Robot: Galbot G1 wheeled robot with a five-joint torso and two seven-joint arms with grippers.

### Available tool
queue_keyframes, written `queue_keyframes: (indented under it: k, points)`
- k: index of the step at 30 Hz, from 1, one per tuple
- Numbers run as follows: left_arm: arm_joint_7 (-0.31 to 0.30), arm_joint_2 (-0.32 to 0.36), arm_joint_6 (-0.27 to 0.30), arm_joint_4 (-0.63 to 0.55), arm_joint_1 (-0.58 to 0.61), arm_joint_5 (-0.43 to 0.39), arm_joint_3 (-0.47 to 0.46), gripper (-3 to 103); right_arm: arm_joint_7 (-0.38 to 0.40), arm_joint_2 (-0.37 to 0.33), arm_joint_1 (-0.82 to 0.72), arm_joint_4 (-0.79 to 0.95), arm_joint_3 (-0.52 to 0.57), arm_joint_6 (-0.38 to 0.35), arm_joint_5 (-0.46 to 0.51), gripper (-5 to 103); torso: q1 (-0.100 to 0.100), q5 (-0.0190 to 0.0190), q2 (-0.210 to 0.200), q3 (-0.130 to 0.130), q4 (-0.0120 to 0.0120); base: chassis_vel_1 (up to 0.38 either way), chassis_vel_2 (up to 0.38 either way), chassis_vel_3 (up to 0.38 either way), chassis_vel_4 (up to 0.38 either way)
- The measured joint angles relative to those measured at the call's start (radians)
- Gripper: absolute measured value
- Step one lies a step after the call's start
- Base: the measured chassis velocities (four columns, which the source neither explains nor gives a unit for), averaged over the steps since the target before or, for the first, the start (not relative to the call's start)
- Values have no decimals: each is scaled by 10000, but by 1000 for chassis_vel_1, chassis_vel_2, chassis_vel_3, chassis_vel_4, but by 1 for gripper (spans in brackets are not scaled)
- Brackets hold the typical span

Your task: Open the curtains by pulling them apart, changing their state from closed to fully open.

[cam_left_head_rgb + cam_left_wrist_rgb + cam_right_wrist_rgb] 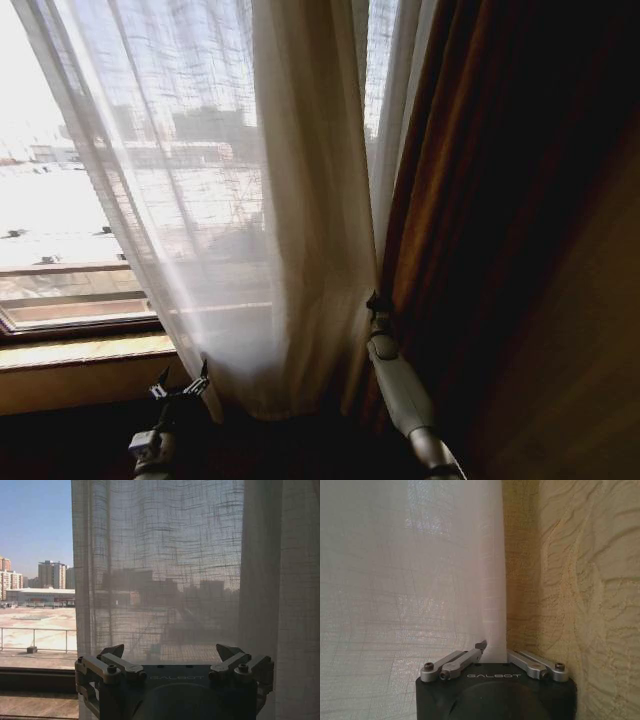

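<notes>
The sheer white curtains [300,200] hang bunched in pleats across the middle of the head view, with bare window to their left. My right gripper [377,303] is at the curtain's right edge, beside the dark drape. In the right wrist view the right gripper [494,647] is shut on the edge of the pale fabric [410,580], which runs down between its fingers. My left gripper [182,380] sits low at the curtain's left hem. In the left wrist view the left gripper [171,652] is open, its fingers [112,652] spread wide just in front of the sheer cloth [165,555].
A heavy dark brown drape [500,200] hangs on the right, seen as textured ochre fabric [570,580] in the right wrist view. The uncovered window pane [50,200] and its wooden sill [80,350] lie to the left. The floor below is dark.
</notes>
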Motion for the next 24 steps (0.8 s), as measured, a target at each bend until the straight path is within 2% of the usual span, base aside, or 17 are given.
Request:
queue_keyframes:
  k: [4,7,9,11,12,14,16,17,21,24]
  points:
    - [0,0,0,0,0,0,0,100,8,-52,-195,278,-72,-69,68,0,0,-1,0,0,-1,0,0,0,0]
    - [0,0,0,0,0,0,0,100,-319,-75,-435,761,-446,-122,510,0,0,-1,0,0,-1,0,0,0,0]
    - [0,0,0,0,0,0,0,100,-757,-112,-786,1471,-1036,-238,1313,-3,0,0,-1,1,2,0,0,0,0]
    - [1,0,1,0,0,0,0,100,-1201,-198,-1214,2311,-1599,-474,2101,8,0,-1,0,-1,3,0,0,0,0]
    - [1,0,1,0,0,0,0,100,-1201,-198,-1214,2311,-1599,-474,2101,8,0,-1,0,-1,3,0,0,0,0]
    - [1,0,0,0,0,0,0,100,-1472,-360,-1638,2985,-1983,-709,2632,18,0,-1,0,-1,3,0,0,0,0]
    - [-1,0,0,0,0,0,-2,100,-1536,-445,-1812,3243,-2095,-819,2812,18,0,-2,0,-1,3,0,0,0,0]
    - [1,0,0,0,0,0,0,100,-1674,-649,-2249,3828,-2281,-1139,3176,24,-1,-2,0,-1,2,0,0,0,0]
    - [2,0,0,0,0,0,0,100,-2057,-1186,-3371,5058,-2353,-1544,3617,45,-1,0,0,-1,-1,0,0,0,0]
    - [1,0,-1,0,0,0,0,100,-2300,-1327,-3709,5397,-2254,-1493,3736,51,-1,-1,0,-2,-1,0,0,0,0]
